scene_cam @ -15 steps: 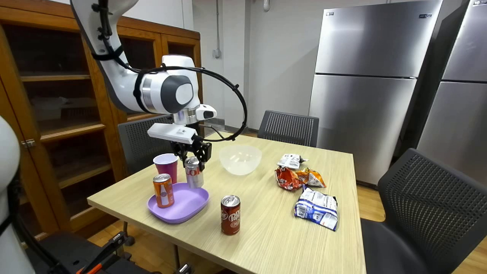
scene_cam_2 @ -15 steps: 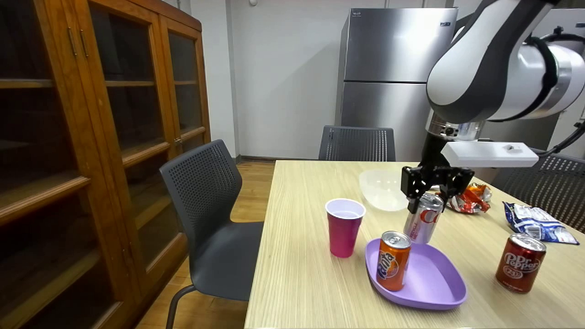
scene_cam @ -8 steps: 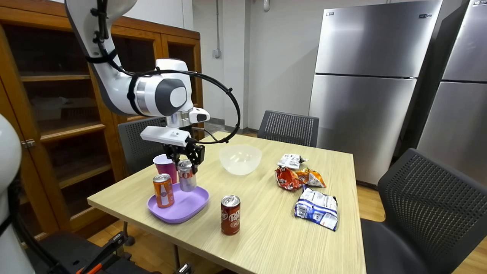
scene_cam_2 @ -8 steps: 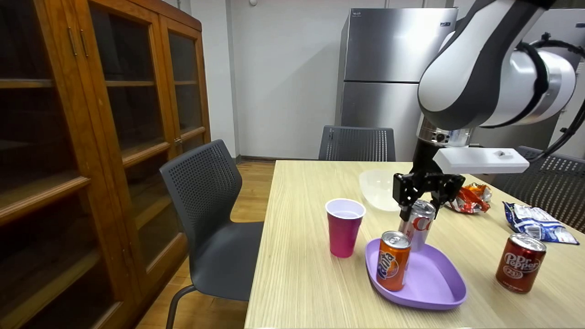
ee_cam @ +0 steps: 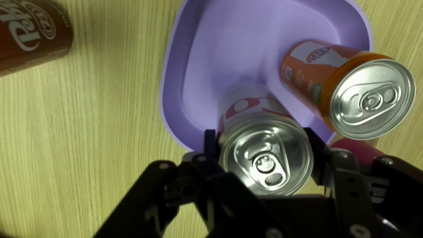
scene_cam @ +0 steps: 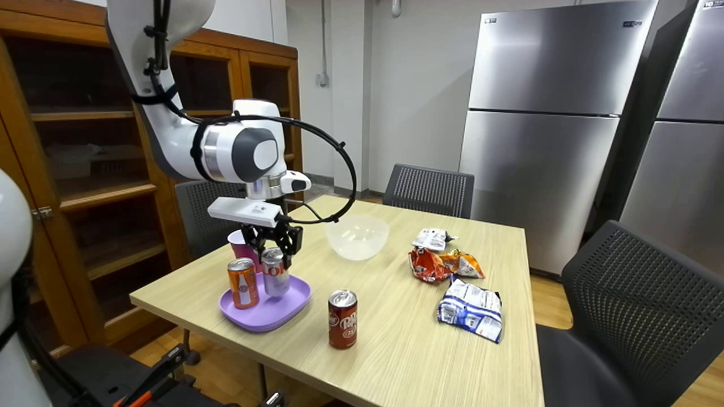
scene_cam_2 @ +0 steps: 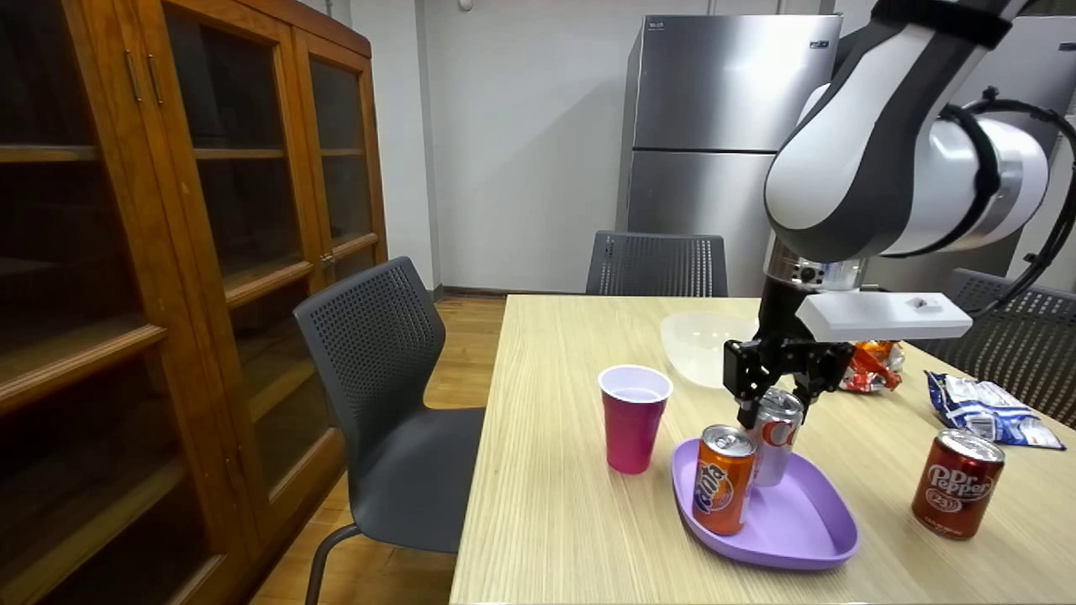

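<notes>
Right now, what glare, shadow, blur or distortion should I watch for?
Wrist view: bright glare on top of the silver can, soft shadows on the purple tray, and the gripper dark and slightly out of focus toward the bottom edge. In an exterior view: a bright reflection on the refrigerator, and the Dr Pepper can leaning near the picture's right edge, probably lens distortion.

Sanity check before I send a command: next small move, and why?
I'd probably ease the silver can straight down a touch before opening the fingers. They grip it roughly upright over the purple plate, close beside the orange can, but the pictures don't settle whether its base touches the plate.
</notes>
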Tool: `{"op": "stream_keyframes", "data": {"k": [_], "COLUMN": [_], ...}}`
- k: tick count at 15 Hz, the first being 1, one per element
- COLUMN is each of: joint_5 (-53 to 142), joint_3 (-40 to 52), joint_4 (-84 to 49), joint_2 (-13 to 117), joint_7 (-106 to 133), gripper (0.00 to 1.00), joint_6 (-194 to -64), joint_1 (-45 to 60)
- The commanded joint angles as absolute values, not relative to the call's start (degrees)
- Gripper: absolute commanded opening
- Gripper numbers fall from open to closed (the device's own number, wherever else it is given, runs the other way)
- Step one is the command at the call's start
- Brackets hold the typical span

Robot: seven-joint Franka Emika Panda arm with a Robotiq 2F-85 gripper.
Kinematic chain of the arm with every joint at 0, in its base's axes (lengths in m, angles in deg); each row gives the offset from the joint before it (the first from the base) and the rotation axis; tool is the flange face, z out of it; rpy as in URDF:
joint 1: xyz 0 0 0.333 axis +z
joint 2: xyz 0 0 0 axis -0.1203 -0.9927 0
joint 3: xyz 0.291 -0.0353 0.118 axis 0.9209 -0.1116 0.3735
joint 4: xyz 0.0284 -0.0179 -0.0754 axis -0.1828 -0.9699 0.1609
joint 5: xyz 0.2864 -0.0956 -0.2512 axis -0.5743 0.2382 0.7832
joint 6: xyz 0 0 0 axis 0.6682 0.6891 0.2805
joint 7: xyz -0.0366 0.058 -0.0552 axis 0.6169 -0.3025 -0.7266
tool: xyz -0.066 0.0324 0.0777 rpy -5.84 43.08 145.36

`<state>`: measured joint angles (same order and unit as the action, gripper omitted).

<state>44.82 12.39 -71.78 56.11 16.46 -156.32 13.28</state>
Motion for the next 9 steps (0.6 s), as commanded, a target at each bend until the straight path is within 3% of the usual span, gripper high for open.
{"op": "stream_keyframes", "data": {"k": [1, 8, 9], "joint_5": [46.1, 46.2, 46.3], "joint_3": [12.3, 12.2, 12.2], "joint_4": [-70.4, -69.7, -69.7], "joint_2": [55.1, 53.9, 54.0], "joint_7": [15.7, 16.0, 16.0], "gripper": [0.38, 0.38, 0.88], "joint_6": [-156.0, -155.9, -155.8], "joint_1": [13.5, 13.6, 13.6]}}
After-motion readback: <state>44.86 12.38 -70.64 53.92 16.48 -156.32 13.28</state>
